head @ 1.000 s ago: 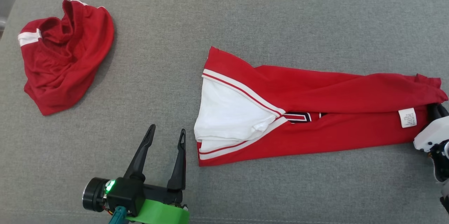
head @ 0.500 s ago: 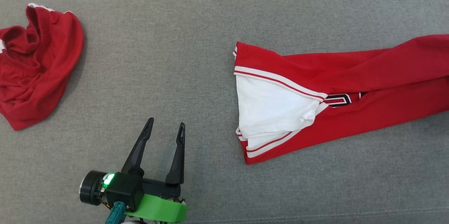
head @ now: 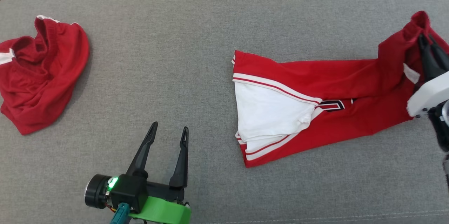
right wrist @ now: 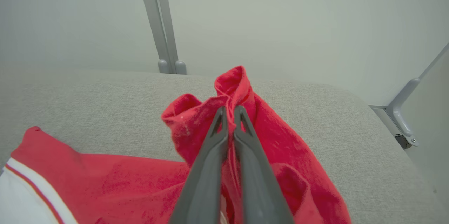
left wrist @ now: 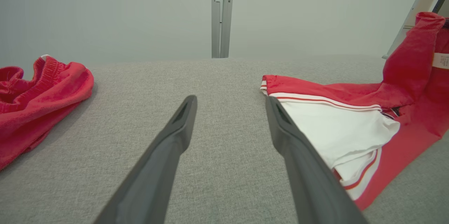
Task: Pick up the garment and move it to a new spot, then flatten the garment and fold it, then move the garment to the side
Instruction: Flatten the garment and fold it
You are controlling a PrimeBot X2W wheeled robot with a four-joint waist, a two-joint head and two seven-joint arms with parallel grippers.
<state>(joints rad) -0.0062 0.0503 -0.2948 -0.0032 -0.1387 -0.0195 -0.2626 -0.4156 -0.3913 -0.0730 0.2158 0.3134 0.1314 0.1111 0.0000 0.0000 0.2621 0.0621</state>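
Jaws on my right gripper [right wrist: 228,110] clenched the garment [head: 350,76] at three o'clock, while the left gripper [head: 169,131] gaped empty; I feared the thin pinch slipping, undoing its fold.

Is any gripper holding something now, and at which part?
The right gripper pinches the red-and-white garment at its raised end; the left gripper is open and empty.
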